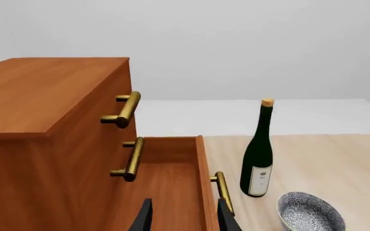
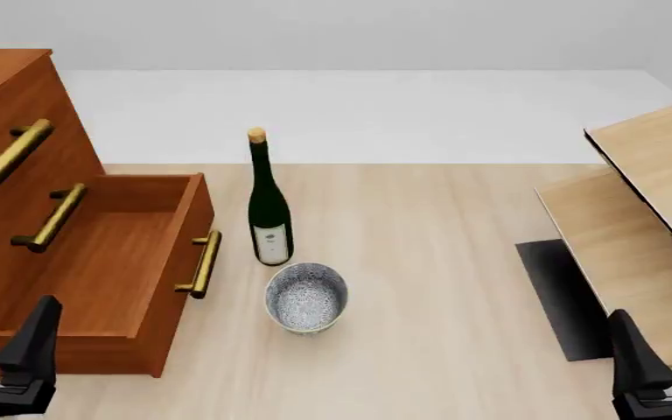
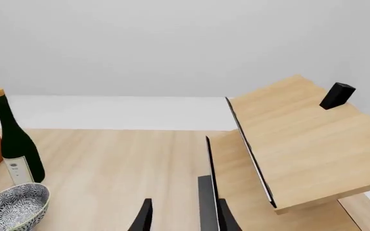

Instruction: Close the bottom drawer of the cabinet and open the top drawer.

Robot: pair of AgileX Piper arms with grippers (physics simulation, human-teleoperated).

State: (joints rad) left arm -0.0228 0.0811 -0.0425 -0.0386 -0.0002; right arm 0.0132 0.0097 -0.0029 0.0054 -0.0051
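Note:
The cabinet [image 2: 3,74] stands at the table's left; it also shows in the left wrist view [image 1: 37,91]. Its bottom drawer [image 2: 115,254] is pulled out wide, brass handle [image 2: 202,262] facing right, and its inside looks empty. The top drawer [image 2: 50,114] is shut flush, handle [image 2: 10,153] sticking out. In the left wrist view I see the bottom drawer [image 1: 172,183] and the top drawer's handle [image 1: 125,109]. My left gripper [image 2: 3,315] is open and empty near the open drawer's front corner [image 1: 185,204]. My right gripper [image 2: 663,319] is open and empty at the near right [image 3: 185,207].
A dark green wine bottle [image 2: 269,206] stands just right of the open drawer. A blue-patterned bowl [image 2: 307,297] sits in front of it. Pale wooden shelf boards [image 2: 651,210] on a black base [image 2: 563,297] lean at the right.

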